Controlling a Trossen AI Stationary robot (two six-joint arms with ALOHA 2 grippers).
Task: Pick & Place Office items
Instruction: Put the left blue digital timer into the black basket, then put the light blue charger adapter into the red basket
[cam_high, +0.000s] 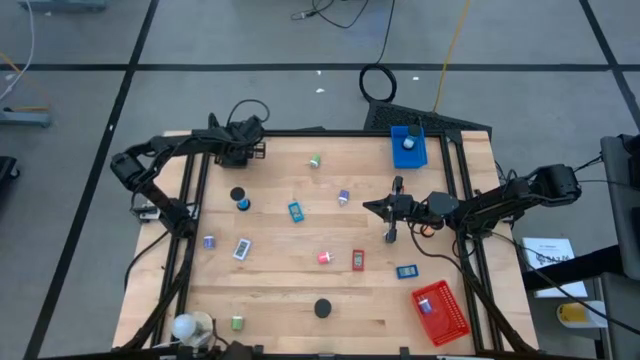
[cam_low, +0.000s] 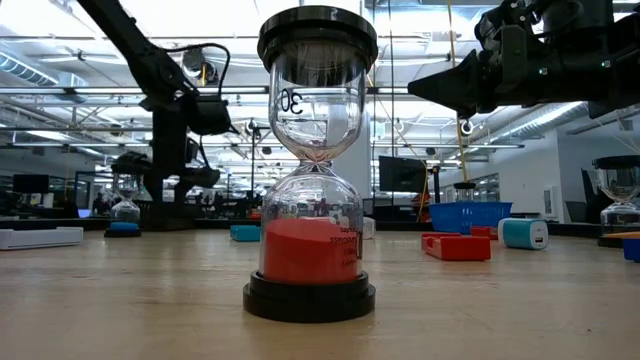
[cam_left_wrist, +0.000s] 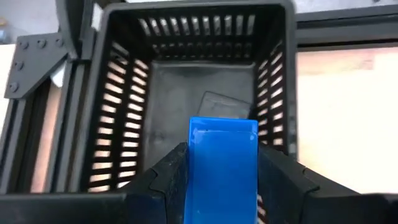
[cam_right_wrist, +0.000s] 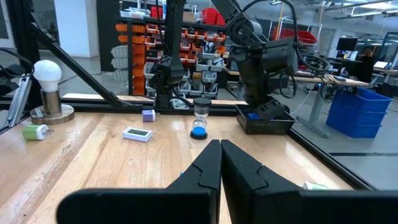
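The light wooden worktop (cam_high: 300, 300) carries most of the office items loose, so the task looks to me not even half done. At the far left corner stands the black slotted plastic tray (cam_left_wrist: 193, 74), and the left end effector (cam_left_wrist: 217, 186) hangs directly above it, its two dark fingers pressed on the sides of a bright blue flat plastic block (cam_left_wrist: 222, 162); the block is not yet released. In the tray, below this end effector, one dark flat piece (cam_left_wrist: 219, 102) already lies on the bottom. The blue plastic tray (cam_high: 408, 146), far beyond the right end effector (cam_high: 370, 207), holds one sand timer, and the red slotted plastic tray (cam_high: 440, 312), on the near side of that end effector, seems to hold one small purple and white piece, but I cannot tell exactly. The right end effector is fully closed and holds nothing, waiting above the middle of the worktop. Near it lie a small purple and white piece (cam_high: 344, 197), a red block (cam_high: 358, 260), a pink and white roll (cam_high: 324, 258) and a blue block (cam_high: 406, 271). Closer to the left end effector are a green roll (cam_high: 315, 160), a blue sand timer (cam_high: 244, 204) with a black cap on top, a blue and white block (cam_high: 296, 211), a white flat block (cam_high: 242, 248) and a small purple block (cam_high: 208, 242). Well apart from both stand a red sand timer with black caps (cam_low: 312, 170) and a green roll (cam_high: 238, 322). About a dozen items still wait for sorting, I judge.
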